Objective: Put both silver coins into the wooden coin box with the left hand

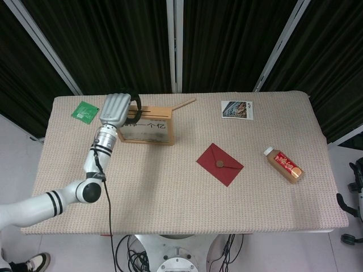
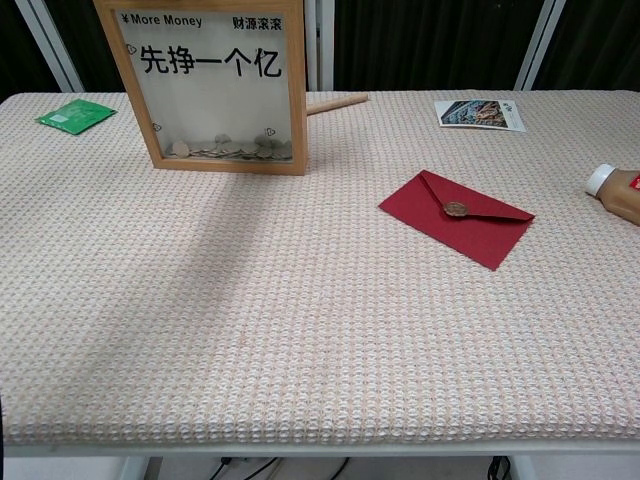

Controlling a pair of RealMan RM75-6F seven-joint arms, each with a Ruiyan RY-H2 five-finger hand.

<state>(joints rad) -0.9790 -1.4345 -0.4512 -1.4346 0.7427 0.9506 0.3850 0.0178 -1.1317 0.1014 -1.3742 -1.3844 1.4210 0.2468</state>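
Note:
The wooden coin box [image 1: 148,127] stands upright at the back left of the table, its top slot edge facing up. My left hand [image 1: 116,109] hovers over the box's top left corner, back of the hand toward the camera, fingers curled down and hidden. Whether it holds a coin does not show. In the chest view the box [image 2: 212,85] has a clear front with Chinese characters, and several silver coins [image 2: 225,148] lie at its bottom. I see no loose coin on the table. My right hand [image 1: 356,187] sits off the table's right edge, mostly cropped, holding nothing.
A red envelope [image 1: 219,164] lies mid-table. A small bottle [image 1: 283,164] lies at the right, a photo card [image 1: 237,109] at the back right, a green packet [image 1: 85,110] at the back left, and a wooden stick [image 1: 184,104] behind the box.

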